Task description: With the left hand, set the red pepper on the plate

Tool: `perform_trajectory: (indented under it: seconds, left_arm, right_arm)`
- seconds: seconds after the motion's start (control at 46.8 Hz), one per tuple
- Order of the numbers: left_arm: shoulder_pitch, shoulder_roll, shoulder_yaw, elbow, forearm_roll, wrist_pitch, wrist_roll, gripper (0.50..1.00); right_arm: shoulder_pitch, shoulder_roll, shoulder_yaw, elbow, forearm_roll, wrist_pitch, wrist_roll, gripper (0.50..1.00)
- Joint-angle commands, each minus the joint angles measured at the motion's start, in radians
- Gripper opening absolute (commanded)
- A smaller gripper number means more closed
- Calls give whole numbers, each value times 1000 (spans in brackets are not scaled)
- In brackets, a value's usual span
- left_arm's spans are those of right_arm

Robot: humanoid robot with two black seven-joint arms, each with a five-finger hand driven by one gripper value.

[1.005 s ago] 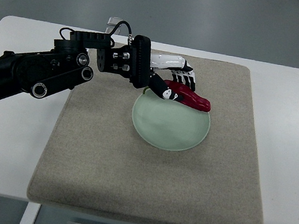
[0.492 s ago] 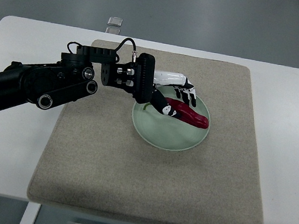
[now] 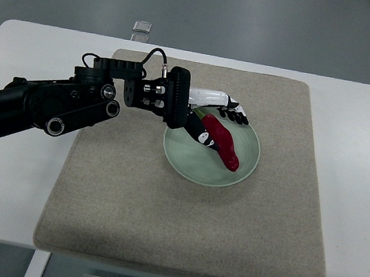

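Note:
The red pepper point(image 3: 224, 144) lies on the pale green plate point(image 3: 191, 164), its tip pointing down and to the right. My left hand point(image 3: 221, 126) reaches in from the left and hovers over the plate's upper rim. Its white fingers point(image 3: 233, 111) are stretched out above the pepper, and the black thumb still sits against the pepper's stem end. The hand looks open, no longer gripping the pepper. The right arm does not show.
The plate sits on a beige mat point(image 3: 158, 225) that covers most of the white table point(image 3: 361, 172). A small clear object point(image 3: 142, 26) lies just beyond the table's far edge. My black left forearm point(image 3: 58, 102) crosses the mat's left side.
The fingers have uncurled and lifted off the pepper. The pepper has dropped and swung from lying crosswise near the plate's upper rim to lying diagonally on the plate.

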Motion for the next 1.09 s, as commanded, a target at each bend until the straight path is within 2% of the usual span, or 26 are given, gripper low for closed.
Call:
perform_trajectory:
  seconds: [0.0,0.257,0.299,0.364,0.535,0.62,0.877,1.07]
  left_arm:
    - [-4,0,-6,12,0,3,0,844]
    - [-15,0,-20,110,-5,55,0,846]
    - [-15,0,-25,134,-5,72,0,851]
    - [-17,0,-32,171,-15,98,0,883]
    - [-21,3,-37,285,-64,142,0,889]
    - [-21,6,-35,338,-97,146,0,921]
    - [-20,8,-35,473,-235,146,2,928]
    - [-26,8,-37,509,-377,150,14,949]
  right_arm:
    - [0,0,0,0,0,0,0,928]
    - [0,0,0,0,0,0,0,928]
    - [0,0,0,0,1,0,0,928]
    - [2,0,0,0,0,0,0,928]
    - [0,0,0,0,0,0,0,928]
    - [0,0,0,0,0,0,0,928]
    - [0,0,0,0,0,0,0,928]
    - [0,0,0,0,0,0,0,928]
